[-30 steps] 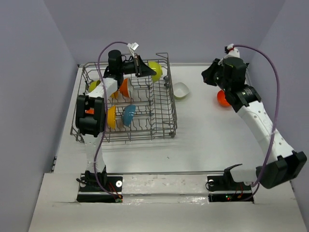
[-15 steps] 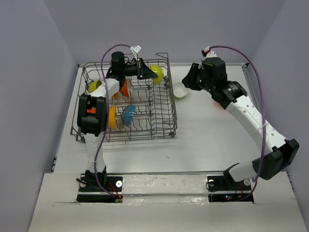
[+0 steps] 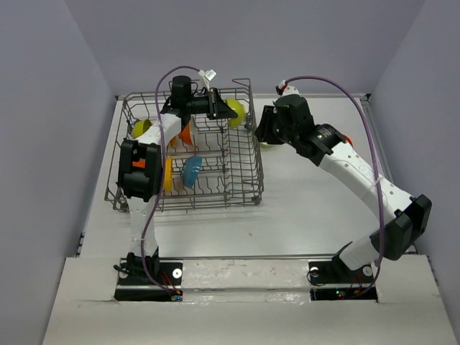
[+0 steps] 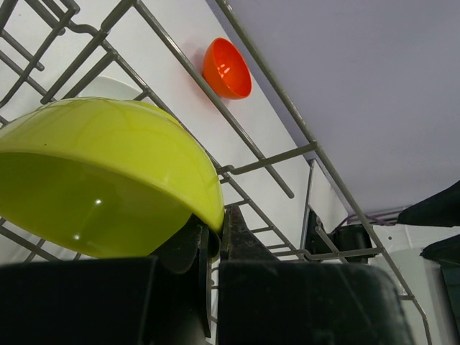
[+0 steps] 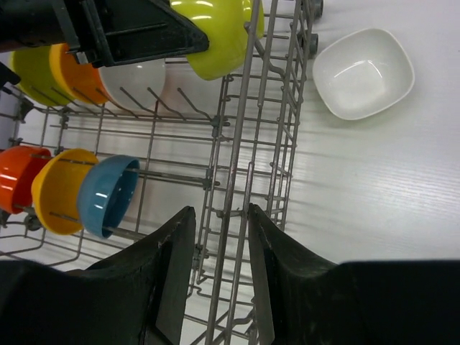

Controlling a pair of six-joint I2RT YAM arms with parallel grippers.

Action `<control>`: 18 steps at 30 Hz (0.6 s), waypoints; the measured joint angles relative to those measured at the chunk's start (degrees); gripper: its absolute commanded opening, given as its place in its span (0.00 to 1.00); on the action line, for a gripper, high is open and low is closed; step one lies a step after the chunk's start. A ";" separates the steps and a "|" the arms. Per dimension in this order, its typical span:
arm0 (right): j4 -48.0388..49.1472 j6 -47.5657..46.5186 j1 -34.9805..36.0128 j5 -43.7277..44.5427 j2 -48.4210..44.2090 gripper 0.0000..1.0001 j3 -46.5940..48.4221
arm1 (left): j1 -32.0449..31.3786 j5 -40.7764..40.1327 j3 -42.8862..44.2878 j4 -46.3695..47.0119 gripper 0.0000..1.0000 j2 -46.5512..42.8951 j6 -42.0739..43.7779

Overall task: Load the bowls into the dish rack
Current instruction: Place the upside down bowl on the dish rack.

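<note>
The grey wire dish rack (image 3: 256,176) stands at the left of the table. My left gripper (image 4: 218,231) is shut on the rim of a lime green bowl (image 4: 108,172), held above the rack's back right corner (image 3: 234,113). My right gripper (image 5: 219,215) is open and holds nothing; it hovers over the rack's right wall (image 5: 248,108). In the rack stand teal blue (image 5: 108,192), orange-yellow (image 5: 61,190), red-orange (image 5: 18,180) and white (image 5: 136,80) bowls. A white bowl (image 5: 363,72) lies on the table right of the rack. A red-orange bowl (image 4: 226,68) lies farther right.
Two more bowls, one lime (image 5: 32,72) and one orange (image 5: 79,75), lean at the rack's back left. The right arm's white links (image 3: 359,176) stretch across the right half of the table. Purple-grey walls close in on three sides.
My right arm swung left from the red-orange bowl to the rack's right wall, and its jaws opened. My left gripper shifted slightly right, still holding the lime bowl.
</note>
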 measured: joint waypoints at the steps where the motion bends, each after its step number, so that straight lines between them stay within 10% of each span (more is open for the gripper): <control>1: -0.07 0.02 0.24 0.35 0.57 0.41 0.17 | -0.15 -0.07 0.00 -0.33 0.00 0.04 0.13; 18: -3.23 0.63 3.19 6.69 3.89 0.42 0.76 | -0.55 -0.17 0.00 -0.63 0.00 0.31 0.26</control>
